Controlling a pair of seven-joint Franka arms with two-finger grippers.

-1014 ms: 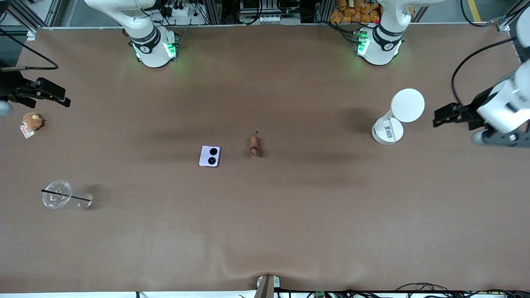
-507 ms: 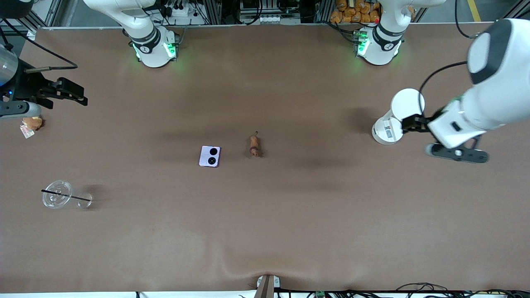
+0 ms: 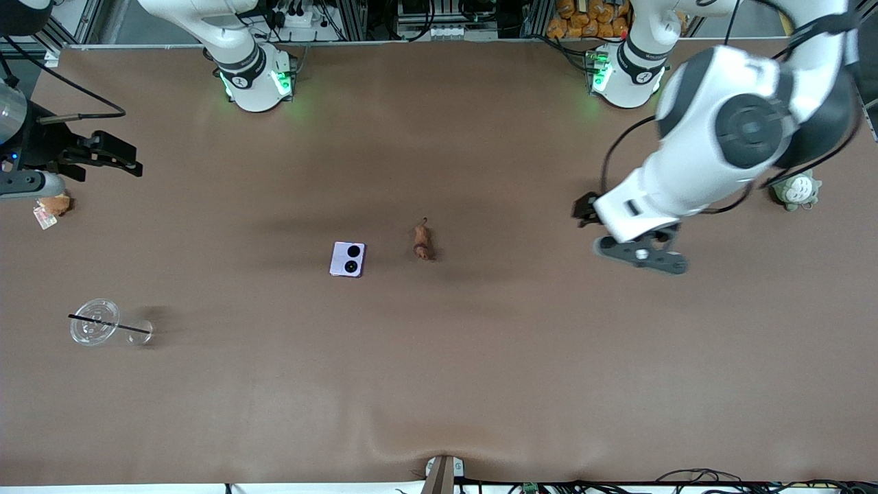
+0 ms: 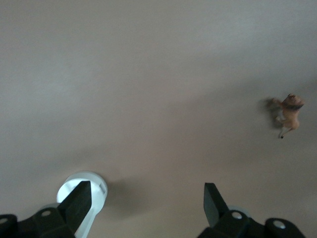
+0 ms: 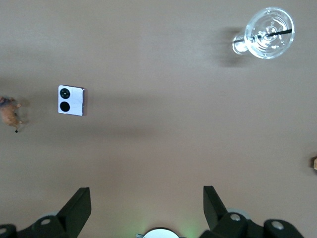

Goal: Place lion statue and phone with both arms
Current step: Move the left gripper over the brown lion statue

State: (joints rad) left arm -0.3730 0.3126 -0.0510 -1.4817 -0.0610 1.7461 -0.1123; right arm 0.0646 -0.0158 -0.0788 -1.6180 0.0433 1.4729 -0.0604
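Left arm: reaches from its base at the 1 o'clock edge of the front view, elbow high, wrist angled down toward 8 o'clock. Left gripper: over the table, fingers spread wide, nothing between.

Right arm: extends to 9 o'clock edge. Right gripper: airborne, fingers spread apart, empty.

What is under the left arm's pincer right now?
Under the left pincer, fingers open, is bare table and part of a white cylinder; its lower part is covered. The lion statue lies apart.
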